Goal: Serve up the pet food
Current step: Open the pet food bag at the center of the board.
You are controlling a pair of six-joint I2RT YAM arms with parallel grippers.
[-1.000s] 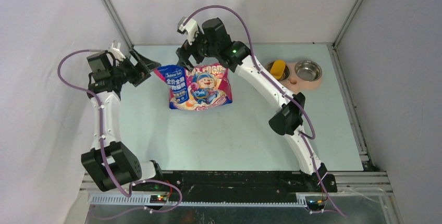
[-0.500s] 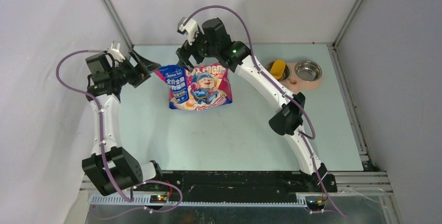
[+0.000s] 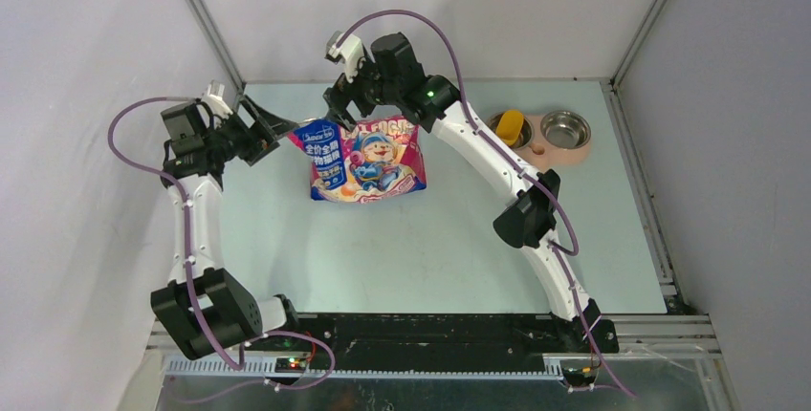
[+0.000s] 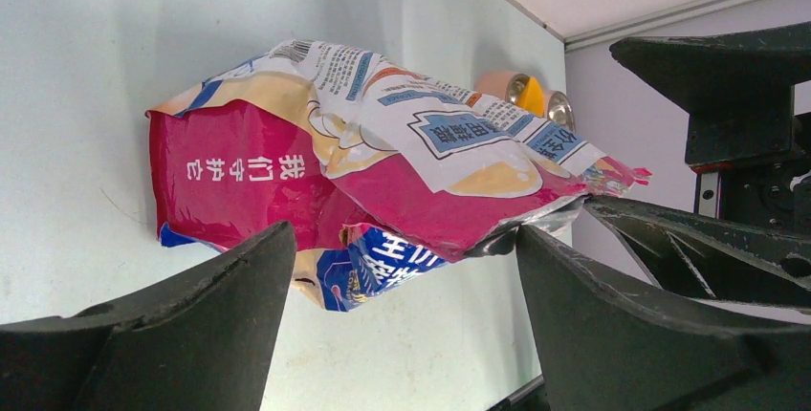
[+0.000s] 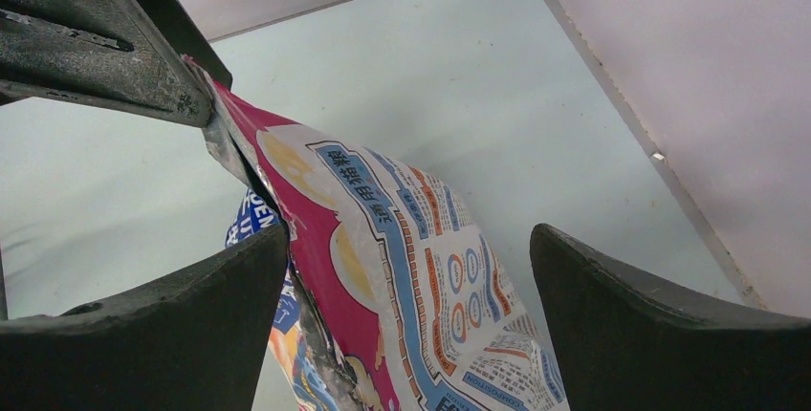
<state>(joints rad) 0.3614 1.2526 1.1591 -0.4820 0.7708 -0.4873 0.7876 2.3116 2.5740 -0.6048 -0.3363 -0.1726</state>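
Observation:
The pet food itself does not show in any view. A glossy pink-and-blue printed bag (image 3: 364,158) lies on the table at the back, its top raised and crumpled. My right gripper (image 3: 346,105) hangs open over the bag's far top edge. In the right wrist view the bag (image 5: 421,268) stands between the wide-apart jaws of that gripper (image 5: 409,287). My left gripper (image 3: 273,130) is open at the bag's upper left corner. From the left wrist the bag (image 4: 363,162) lies just beyond the open left gripper (image 4: 406,272), its torn corner near one finger.
A pink double bowl stand (image 3: 541,148) with two steel bowls sits at the back right, a yellow scoop (image 3: 510,126) resting in the left bowl. Grey walls close in the table on three sides. Both grippers stand close together at the bag's top.
The left arm's wrist has shifted slightly beside the bag's corner. The bag and the right arm have not visibly moved.

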